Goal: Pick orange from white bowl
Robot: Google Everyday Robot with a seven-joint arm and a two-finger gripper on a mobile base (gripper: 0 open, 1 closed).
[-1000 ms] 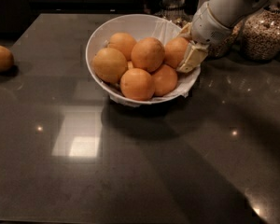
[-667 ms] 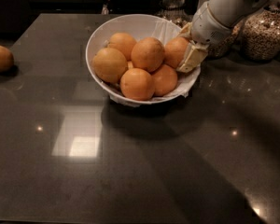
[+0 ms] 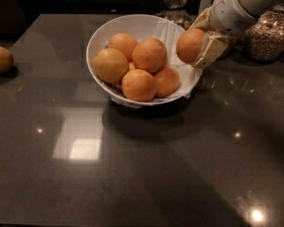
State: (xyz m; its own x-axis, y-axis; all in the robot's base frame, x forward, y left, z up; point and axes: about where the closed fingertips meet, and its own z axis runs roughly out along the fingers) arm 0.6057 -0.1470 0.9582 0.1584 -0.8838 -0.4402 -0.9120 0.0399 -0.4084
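The gripper (image 3: 199, 45) hangs at the right rim of the white bowl (image 3: 88, 56), its fingers (image 3: 212, 49) pinching the orange (image 3: 189, 45) between them. One pale finger lies against the fruit's right side, away from the bowl's middle; the other shows just above and behind it. The orange sits just over the rim, partly above the paper lining and apart from the oranges heaped inside the bowl; the nearest of these lies just left of and below it. The fruit is round, so no axis matters. What counts is that it lies on the bowl side of the fingers, with the arm reaching in from the right and behind the bowl. I judge the grasp made and the lift under way: the path up and to the right, away from the bowl, looks open, though a jar of grains (image 3: 270, 34) stands near on that side
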